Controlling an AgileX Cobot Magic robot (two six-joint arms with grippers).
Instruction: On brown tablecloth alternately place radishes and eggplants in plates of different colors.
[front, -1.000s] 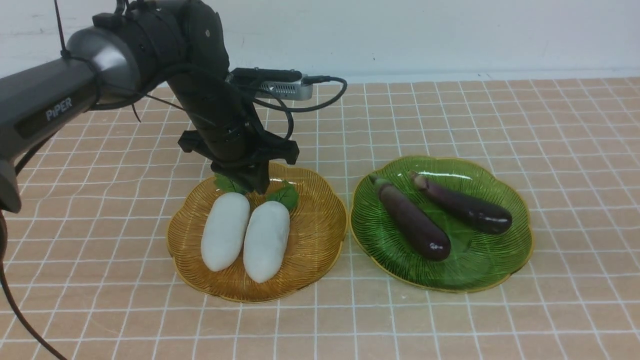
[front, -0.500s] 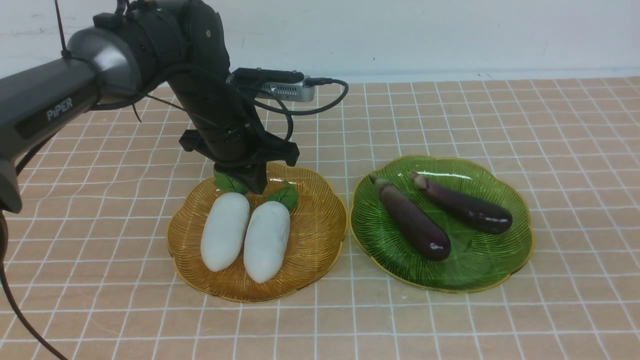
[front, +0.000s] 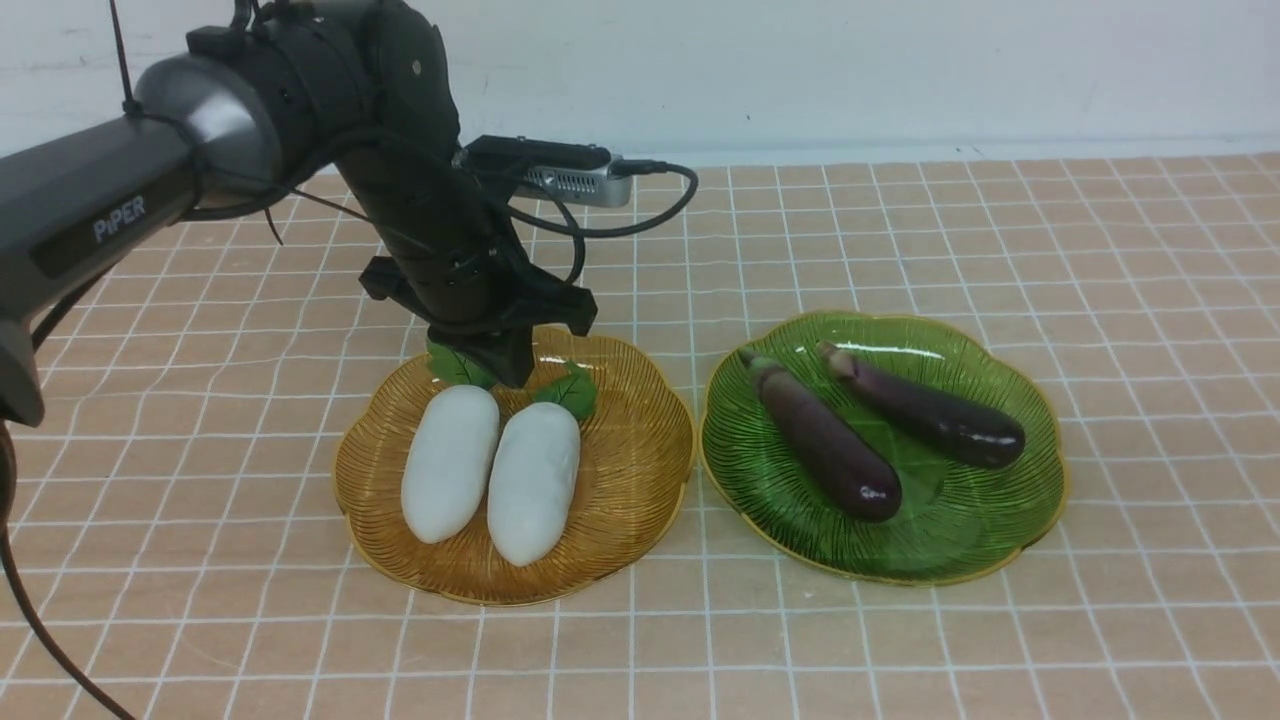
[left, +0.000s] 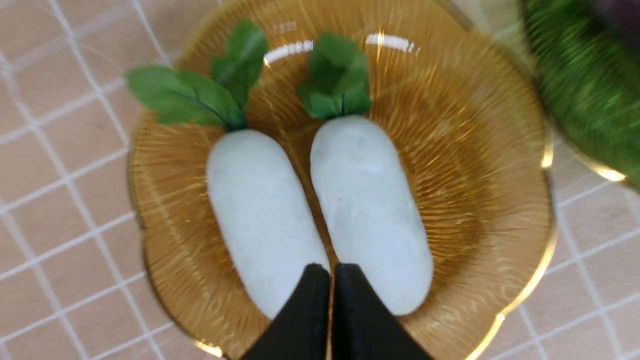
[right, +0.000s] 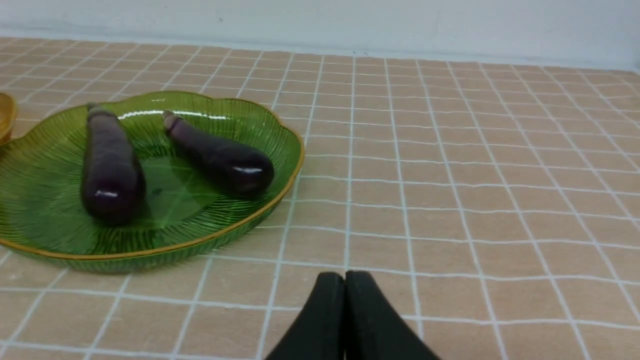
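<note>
Two white radishes (front: 450, 460) (front: 533, 482) lie side by side in the amber plate (front: 630, 460), leaves pointing away from me. In the left wrist view both radishes (left: 262, 220) (left: 370, 210) show on the amber plate (left: 480, 165). My left gripper (front: 505, 372) (left: 331, 272) hangs shut and empty well above the plate, over the radishes' white bodies. Two purple eggplants (front: 825, 440) (front: 925, 405) rest in the green plate (front: 1020, 500). In the right wrist view my right gripper (right: 344, 280) is shut and empty, low over the brown tablecloth (right: 475, 175) beside the green plate (right: 210, 235).
The left arm (front: 120, 200) reaches in from the left, with its wrist camera (front: 560, 170) and cable above the amber plate. A white wall (front: 800, 70) closes off the table's far edge. The brown tablecloth (front: 1150, 300) stretches bare to the right of the green plate.
My left gripper has lifted very slightly above the radishes. The radishes, eggplants and plates have not moved.
</note>
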